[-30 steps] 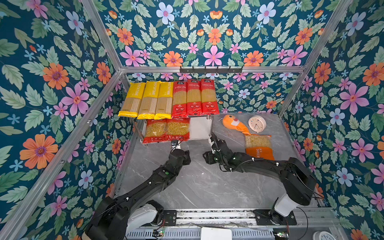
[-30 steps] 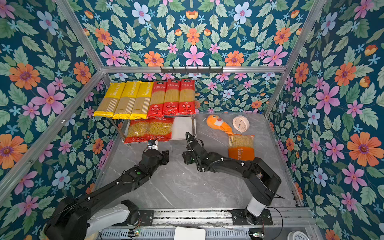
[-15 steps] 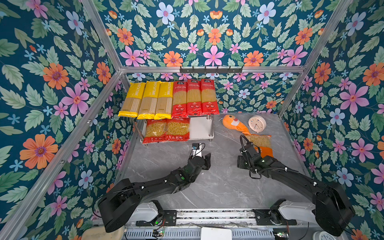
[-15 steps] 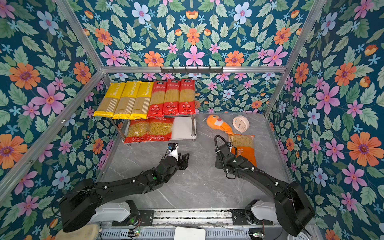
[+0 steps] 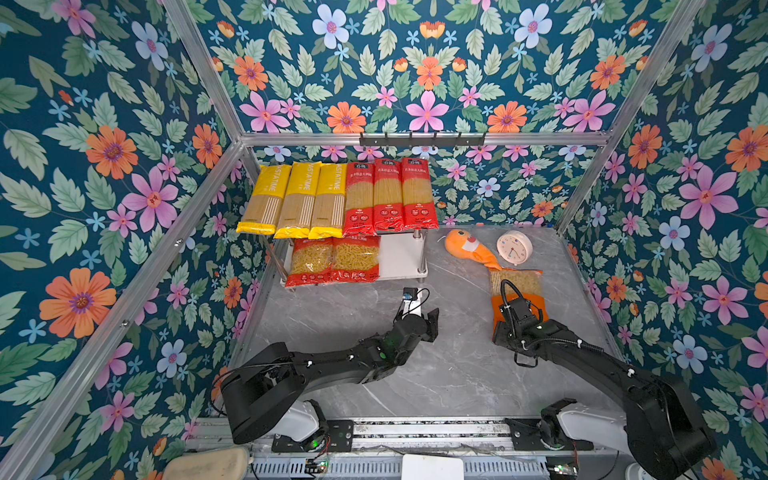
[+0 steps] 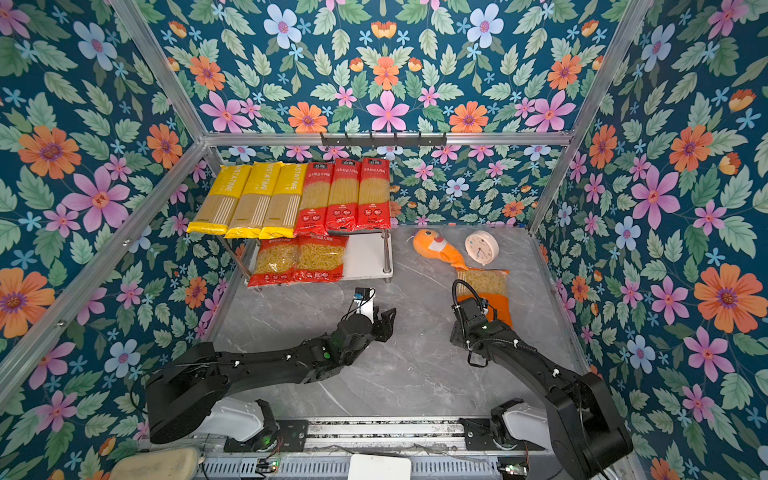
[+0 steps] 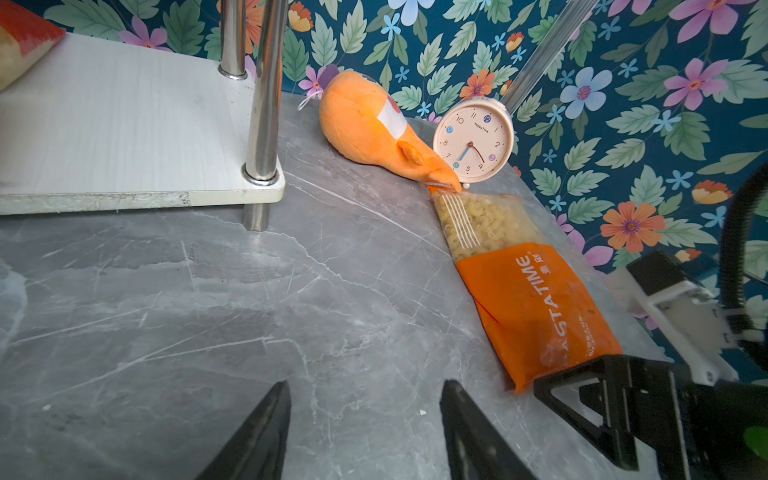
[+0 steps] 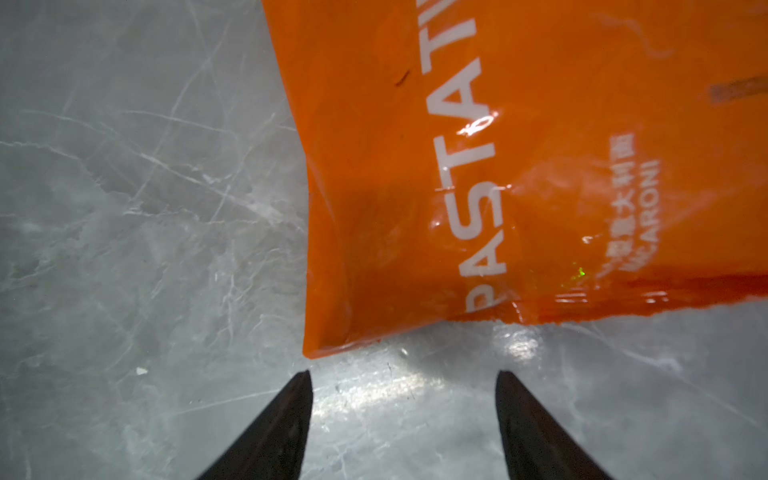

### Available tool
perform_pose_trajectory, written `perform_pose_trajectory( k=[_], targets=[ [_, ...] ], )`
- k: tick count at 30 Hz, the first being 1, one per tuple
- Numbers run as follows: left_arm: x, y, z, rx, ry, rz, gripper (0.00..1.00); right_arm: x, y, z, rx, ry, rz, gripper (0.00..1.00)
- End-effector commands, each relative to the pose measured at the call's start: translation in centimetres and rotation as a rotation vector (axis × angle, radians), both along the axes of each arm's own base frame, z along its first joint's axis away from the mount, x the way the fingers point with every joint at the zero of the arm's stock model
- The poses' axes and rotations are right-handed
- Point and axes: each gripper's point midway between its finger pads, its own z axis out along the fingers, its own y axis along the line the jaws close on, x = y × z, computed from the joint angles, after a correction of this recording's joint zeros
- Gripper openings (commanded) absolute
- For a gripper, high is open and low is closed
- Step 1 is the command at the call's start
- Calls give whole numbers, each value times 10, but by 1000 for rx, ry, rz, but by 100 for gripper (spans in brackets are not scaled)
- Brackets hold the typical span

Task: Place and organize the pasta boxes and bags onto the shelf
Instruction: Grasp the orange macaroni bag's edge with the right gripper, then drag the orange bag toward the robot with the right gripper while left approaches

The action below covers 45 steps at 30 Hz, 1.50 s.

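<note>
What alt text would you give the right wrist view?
An orange pasta bag lies flat on a grey marbled table, its corner just ahead of the right gripper, whose dark jaws stand open and empty.

spaghetti packs [image 5: 330, 199]: on shelf [image 5: 401, 257] top | macaroni bag [image 5: 525, 282]: right of shelf, before clock [image 5: 514, 248]

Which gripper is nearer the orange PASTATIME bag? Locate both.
Right. The right gripper sits open just short of the orange PASTATIME bag's end; the left gripper sits open over tabletop, farther toward the shelf.
</note>
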Motion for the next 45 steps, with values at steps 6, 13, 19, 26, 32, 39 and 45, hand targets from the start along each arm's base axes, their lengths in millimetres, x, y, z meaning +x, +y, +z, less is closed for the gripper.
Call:
perform_pose_trajectory(
  k=[6,13,19,26,32,39,45],
  targets=[
    [1,12,1,4,-30,37,61,9,11,-4,91,-24,-34,68],
    [1,14,0,17,-33,37,61,11,10,-6,93,-26,-64,67],
    [0,12,-4,13,-25,35,61,32,10,11,100,-96,-104,70],
    [-4,23,-10,5,-20,50,61,40,9,-9,77,-55,-125,63],
    [-5,32,-11,19,-32,66,61,37,18,-7,103,-65,-76,39],
    [-2,38,-13,43,-6,83,61,28,34,-10,129,-48,-10,19],
    [1,55,-3,4,21,89,61,16,71,-10,150,-28,83,13]
  ],
)
